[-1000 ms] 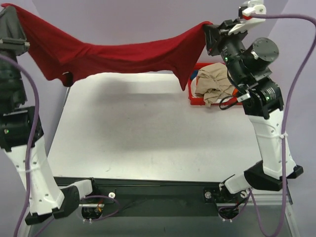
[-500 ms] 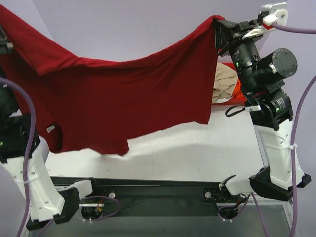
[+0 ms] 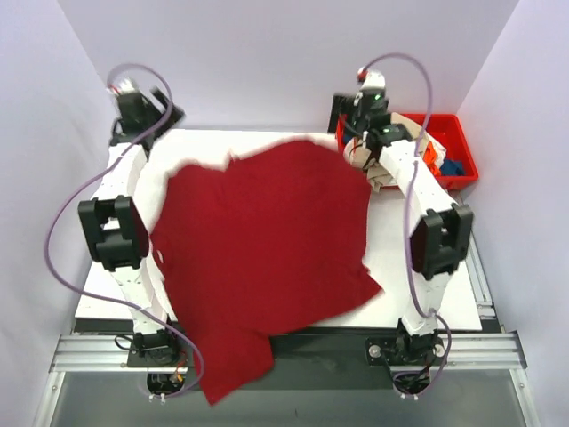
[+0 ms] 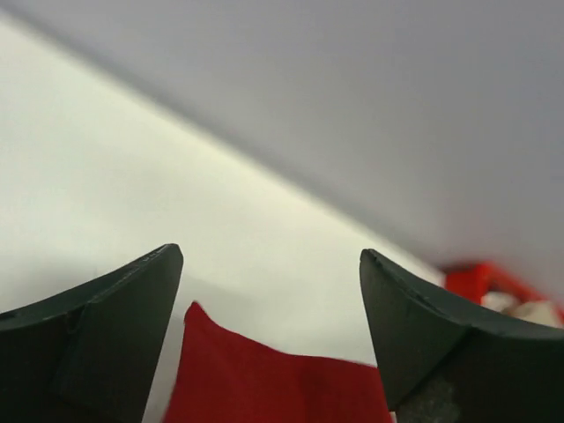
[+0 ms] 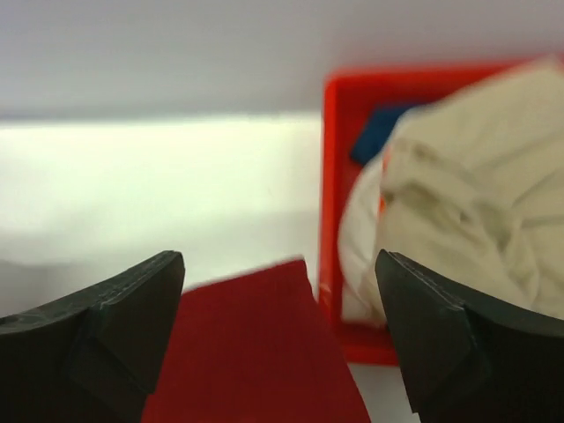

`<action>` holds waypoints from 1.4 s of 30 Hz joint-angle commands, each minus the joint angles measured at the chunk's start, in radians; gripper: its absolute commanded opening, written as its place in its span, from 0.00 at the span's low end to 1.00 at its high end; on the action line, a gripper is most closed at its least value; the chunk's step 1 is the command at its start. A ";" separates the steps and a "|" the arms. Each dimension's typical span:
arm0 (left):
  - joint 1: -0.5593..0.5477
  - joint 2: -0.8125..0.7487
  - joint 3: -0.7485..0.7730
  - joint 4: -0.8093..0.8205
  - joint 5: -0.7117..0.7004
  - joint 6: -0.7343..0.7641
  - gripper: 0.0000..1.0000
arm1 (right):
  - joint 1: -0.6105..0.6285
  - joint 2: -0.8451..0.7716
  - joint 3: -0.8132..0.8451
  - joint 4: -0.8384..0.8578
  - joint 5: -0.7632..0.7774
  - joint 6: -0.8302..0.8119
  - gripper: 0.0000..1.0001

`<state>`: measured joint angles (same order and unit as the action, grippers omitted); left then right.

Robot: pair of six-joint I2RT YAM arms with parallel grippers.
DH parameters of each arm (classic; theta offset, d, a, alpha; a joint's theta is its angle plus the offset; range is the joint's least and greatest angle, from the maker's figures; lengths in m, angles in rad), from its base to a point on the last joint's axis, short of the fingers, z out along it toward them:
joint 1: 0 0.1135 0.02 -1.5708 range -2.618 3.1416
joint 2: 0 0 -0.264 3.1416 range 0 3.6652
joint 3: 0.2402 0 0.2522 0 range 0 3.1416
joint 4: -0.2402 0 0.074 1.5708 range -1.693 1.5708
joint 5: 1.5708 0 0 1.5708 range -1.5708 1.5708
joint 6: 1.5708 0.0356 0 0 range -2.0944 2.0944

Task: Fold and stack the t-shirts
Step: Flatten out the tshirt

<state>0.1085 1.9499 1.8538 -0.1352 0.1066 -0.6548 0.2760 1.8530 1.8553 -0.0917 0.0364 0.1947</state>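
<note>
The dark red t-shirt (image 3: 267,240) is falling spread out, mostly flat, over the middle and left of the white tabletop (image 3: 458,298). Its far edge is still in the air near the tabletop's far edge. Its near part is spilling over the near edge and hanging down past the metal rail (image 3: 489,341), beside the left arm's base. A strip of bare tabletop is showing along the right edge and another along the far edge.

Both arms are reaching out to the far side. The left gripper (image 4: 269,254) is hovering over the far left corner with its jaws spread wide and nothing between them. In its wrist view a corner of the red shirt is falling away just below the gap. The right gripper (image 5: 278,256) is hovering near the far right corner, its jaws likewise spread and pinching nothing. The red shirt's other far corner is still dropping below it, just beside the wall of the red bin (image 3: 464,160).

The bin is sitting at the far right corner of the tabletop. A crumpled tan t-shirt (image 5: 476,194) is bulging above its rim, with a blue cloth (image 5: 379,132) and an orange cloth (image 3: 429,156) showing beside it.
</note>
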 commanded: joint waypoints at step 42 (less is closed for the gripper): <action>-0.262 -0.073 -0.694 -0.279 0.125 0.069 0.97 | 0.091 0.029 -0.653 -0.212 -0.317 0.253 0.96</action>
<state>-0.1600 1.7958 1.1187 -0.4744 0.2539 -0.6163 0.3904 1.8282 1.1542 -0.2932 -0.2726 0.4339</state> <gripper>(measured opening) 0.972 0.969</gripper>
